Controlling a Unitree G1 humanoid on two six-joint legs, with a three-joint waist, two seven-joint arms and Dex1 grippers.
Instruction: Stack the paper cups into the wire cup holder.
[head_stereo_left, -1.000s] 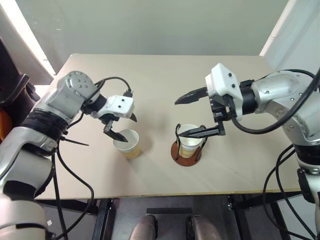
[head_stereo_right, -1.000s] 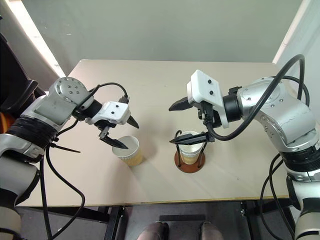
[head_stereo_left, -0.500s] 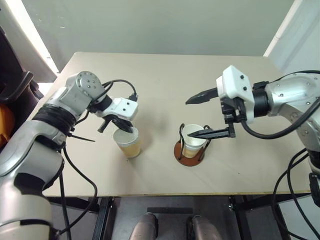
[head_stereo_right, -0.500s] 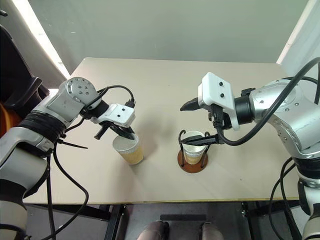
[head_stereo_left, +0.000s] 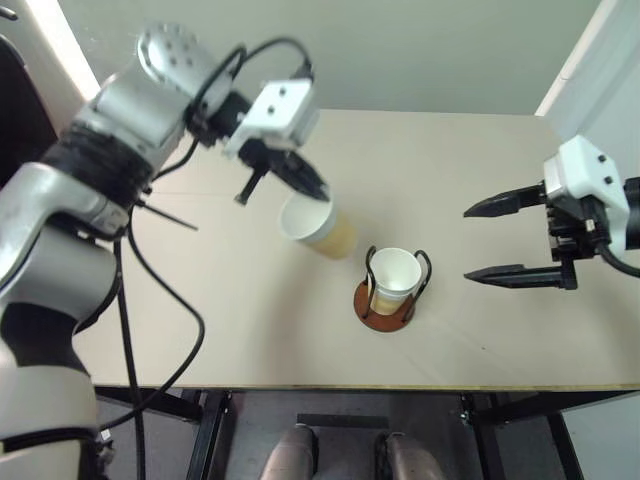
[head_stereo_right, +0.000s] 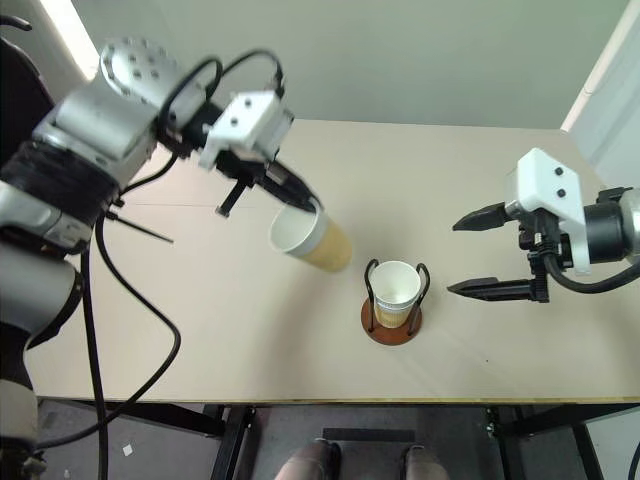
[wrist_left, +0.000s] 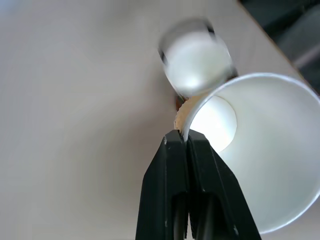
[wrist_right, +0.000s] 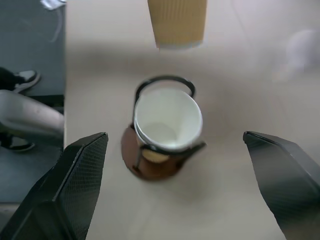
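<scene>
Hanging tilted from the left gripper (head_stereo_left: 305, 185), a paper cup (head_stereo_left: 318, 228) is clear of the surface (head_stereo_left: 200, 290), its rim pinched between the two closed fingers (wrist_left: 176, 165), one inside the wall and one outside. Its long axis leans, mouth turned back toward the camera and bottom pointing away toward the wire cup holder (head_stereo_left: 388, 300). That holder lies just beyond and below the fingers, on the side the cup's bottom faces, and it already carries at least one nested cup (head_stereo_left: 394, 276), standing upright with its mouth open upward. The coming move turns on this mismatch, in my judgement: the held cup must be brought over the nested one and righted so the two axes line up before it can drop in.

The left arm is raised, reaching in across the surface with its fingers slanting down toward the holder. The right gripper (head_stereo_left: 493, 240) sits to the holder's right, well apart from it, fingers spread wide and holding nothing, pointing back at the holder. Neither gripper's fingers are plainly the nearer.
</scene>
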